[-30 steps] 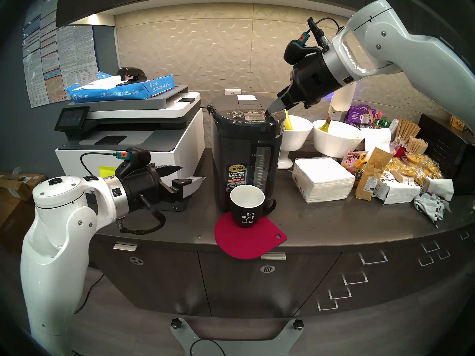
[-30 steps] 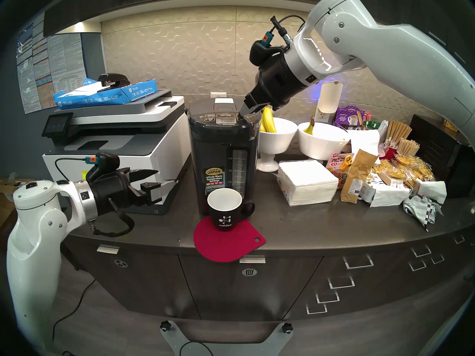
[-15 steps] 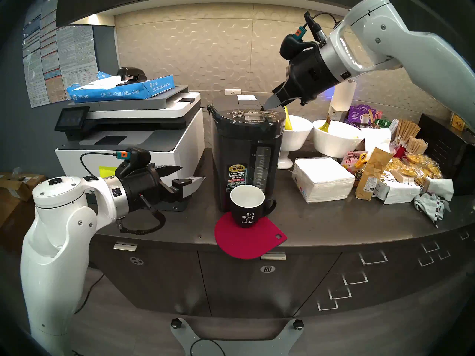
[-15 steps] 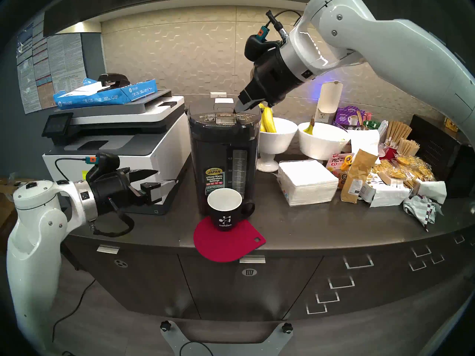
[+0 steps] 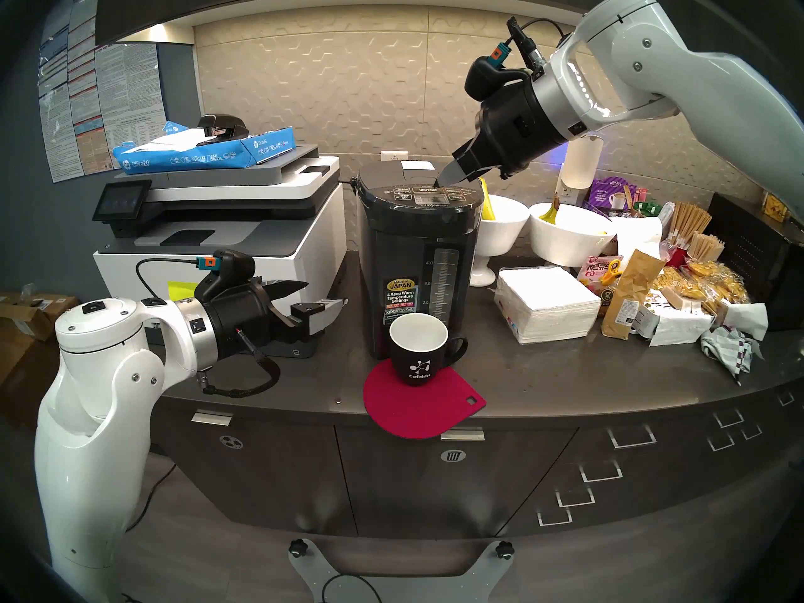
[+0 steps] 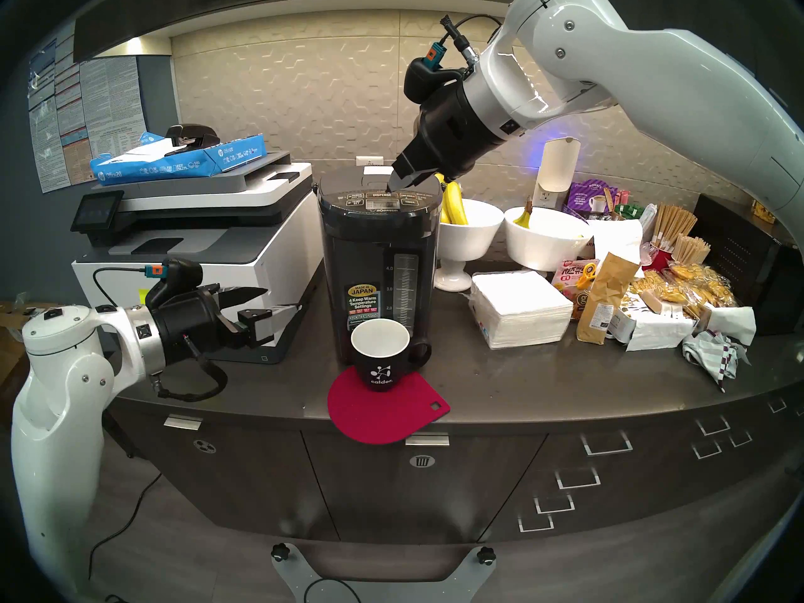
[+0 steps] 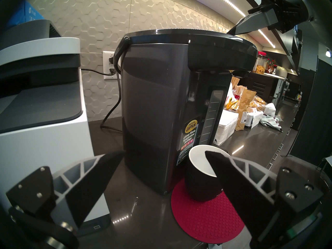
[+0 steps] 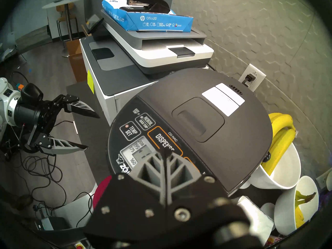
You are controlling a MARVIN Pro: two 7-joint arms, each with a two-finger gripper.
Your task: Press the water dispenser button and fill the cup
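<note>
right claw (image 5: 439, 183) pinched tight, angled down; left claw (image 5: 324, 295) spread.

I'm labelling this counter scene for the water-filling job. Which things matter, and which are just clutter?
Belongs to the job:
- tall dark-grey water dispenser
- wide dark DISPENSE button
- black ceramic cup with white inside
- shut right gripper

Just lying about:
- white-and-grey printer
- blue paper ream
- white napkin stack
- bananas
- red round mat
</note>
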